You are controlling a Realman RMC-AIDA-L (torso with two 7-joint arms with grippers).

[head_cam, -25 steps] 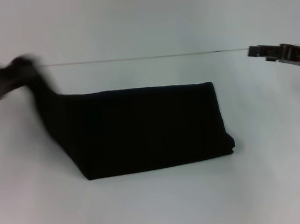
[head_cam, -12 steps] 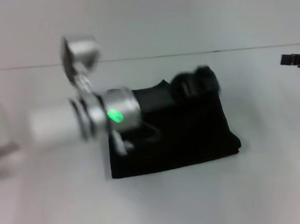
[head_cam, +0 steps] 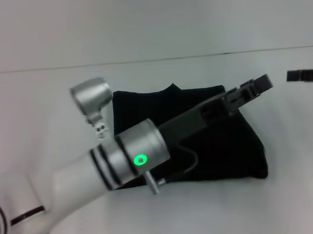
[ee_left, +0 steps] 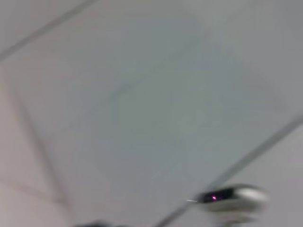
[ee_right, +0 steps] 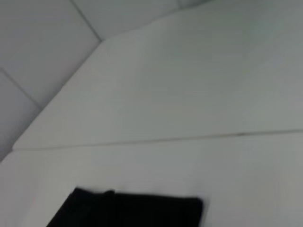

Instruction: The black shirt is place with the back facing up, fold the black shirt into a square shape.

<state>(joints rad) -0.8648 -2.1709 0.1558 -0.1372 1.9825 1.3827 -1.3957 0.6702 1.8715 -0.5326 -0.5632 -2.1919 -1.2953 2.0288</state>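
Note:
The black shirt (head_cam: 224,149) lies on the white table as a folded, roughly square block. Its near right corner bulges out. It also shows in the right wrist view (ee_right: 128,210) as a flat dark slab. My left arm reaches from the near left across the shirt. My left gripper (head_cam: 253,87) hovers at the shirt's far right corner, and it holds no fabric. My right gripper (head_cam: 305,75) is at the far right edge of the view, apart from the shirt.
The white table (head_cam: 47,104) spreads around the shirt and meets another white table section at the back. The left arm's silver wrist with a green light (head_cam: 141,160) covers the shirt's near left part. The left wrist view shows only pale panels and a silver object (ee_left: 232,196).
My left arm has swung from the far left across to the right and carried the shirt's left part over. The shirt is now narrower and squarer. My right gripper has drawn back to the right.

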